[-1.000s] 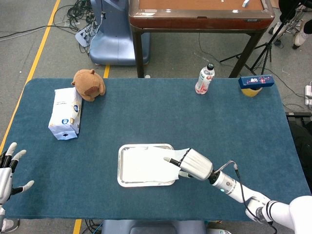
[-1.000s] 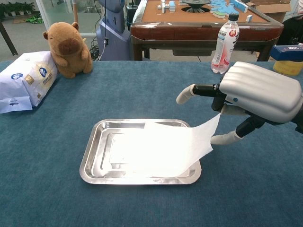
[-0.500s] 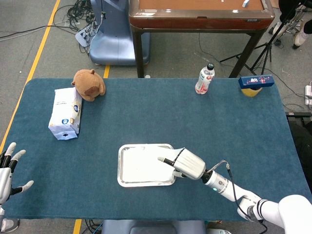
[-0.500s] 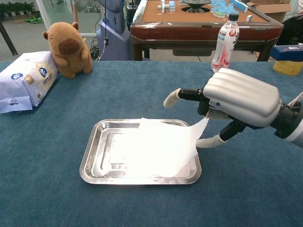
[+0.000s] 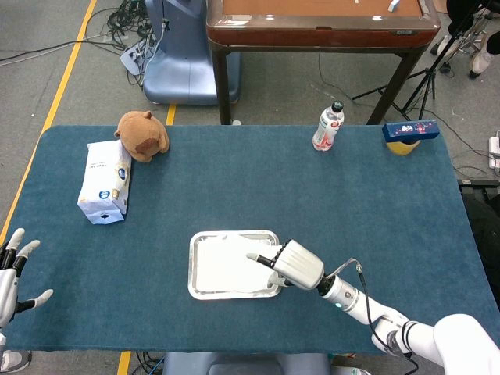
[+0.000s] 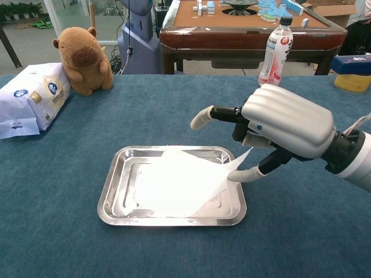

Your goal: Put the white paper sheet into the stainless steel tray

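Leftward since before, right hand (image 6: 284, 127) fingers (image 6: 242, 174) pinching white paper sheet (image 6: 177, 182) over stainless steel tray (image 6: 113, 191).

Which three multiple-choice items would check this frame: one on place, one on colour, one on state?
1. Where does most of the white paper sheet lie?
A. inside the stainless steel tray
B. on the blue bag
C. under the bottle

2. What colour is the plush toy?
A. green
B. brown
C. white

3. What is the right hand doing?
A. holding the bottle
B. resting flat on the table
C. pinching the sheet's corner

Answers: 1 A, the sheet lies in the tray's basin. 2 B, its fur is brown. 3 C, the fingers pinch the raised corner at the tray's right rim.
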